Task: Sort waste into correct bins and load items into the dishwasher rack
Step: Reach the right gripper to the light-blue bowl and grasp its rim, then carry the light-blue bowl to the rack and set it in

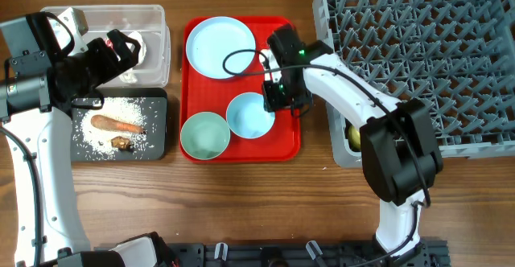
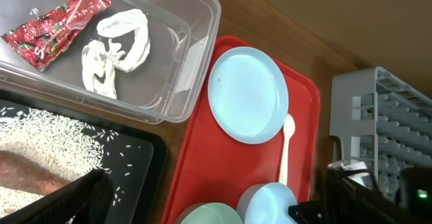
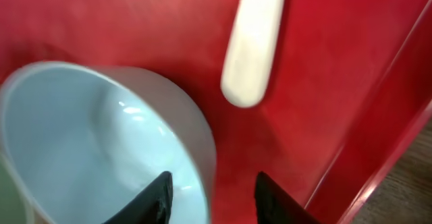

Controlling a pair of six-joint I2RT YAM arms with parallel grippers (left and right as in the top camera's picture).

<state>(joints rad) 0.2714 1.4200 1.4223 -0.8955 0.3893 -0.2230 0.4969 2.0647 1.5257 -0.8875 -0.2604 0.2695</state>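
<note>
My right gripper [image 1: 282, 98] hangs over the red serving tray [image 1: 294, 142]. It straddles the near rim of the pale blue bowl [image 3: 88, 136], one finger inside and one outside with a small gap left. The white spoon [image 3: 251, 48] lies just beyond it. A pale blue plate [image 1: 220, 47] and a mint-green bowl [image 1: 204, 135] share the tray. My left gripper [image 1: 121, 54] is open and empty over the clear tub [image 2: 196, 42], which holds a red wrapper strip [image 2: 57, 21] and a white paper wad [image 2: 115, 48]. The black tray [image 1: 157, 130] carries rice [image 1: 121, 110], a carrot-like stick [image 1: 117, 125] and a brown lump [image 1: 122, 143].
The grey dishwasher rack [image 1: 418, 58] fills the right side of the table, its left wall close to the red tray. Something yellow [image 1: 354, 136] shows in the rack's front left corner. My right arm reaches across the rack's left edge.
</note>
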